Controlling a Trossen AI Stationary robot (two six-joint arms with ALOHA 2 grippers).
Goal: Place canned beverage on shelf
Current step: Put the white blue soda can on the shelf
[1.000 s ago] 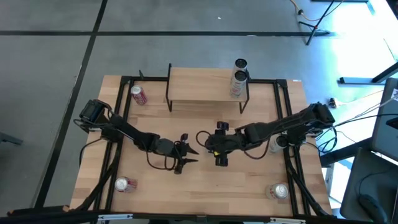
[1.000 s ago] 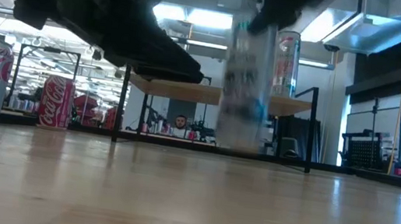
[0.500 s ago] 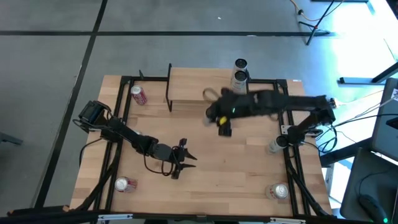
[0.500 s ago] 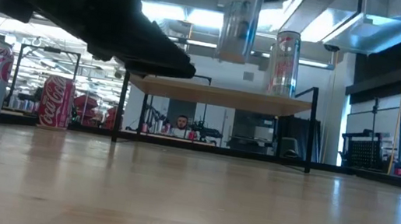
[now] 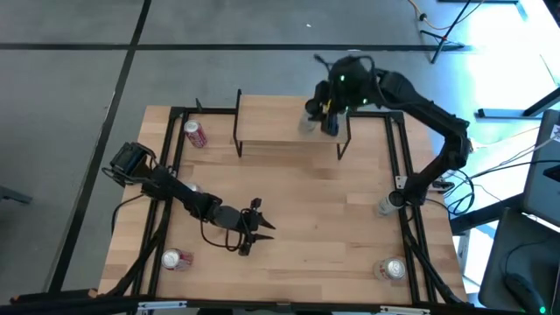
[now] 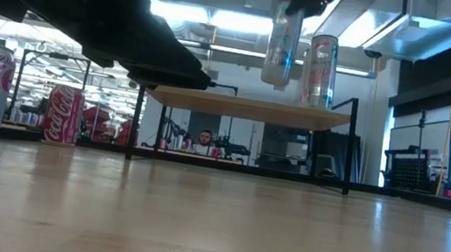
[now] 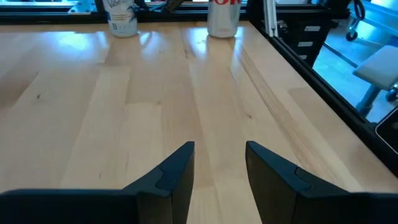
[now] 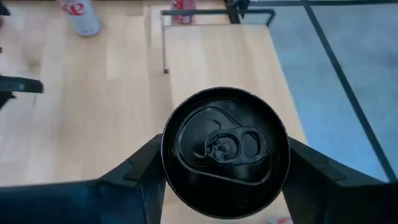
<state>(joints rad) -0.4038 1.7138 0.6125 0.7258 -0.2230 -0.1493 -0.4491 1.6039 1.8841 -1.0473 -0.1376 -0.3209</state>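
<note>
The right gripper [image 5: 325, 112] hangs over the right end of the shelf [image 5: 271, 122], its fingers pinching a slim can [image 6: 281, 45] by the sides; the right wrist view looks straight down on the can's dark lid [image 8: 225, 145], so the long axis stands upright. In the low view the can's base floats clear above the plank, just beside another slim can [image 6: 321, 70] that already stands on the shelf near its right legs; the coming move seems to turn on that gap, since the held can must go straight down without knocking its neighbour (the two look near, though not touching). The bare plank lies to the left of the held can, so there is room that way.

The left gripper [image 5: 254, 229] waits low over the table's front left, fingers spread and holding nothing.

Hard to make out: from above the right arm covers the held can and the standing one, so their spacing front to back cannot be judged; the low view is half blocked by the left arm's dark bulk.
</note>
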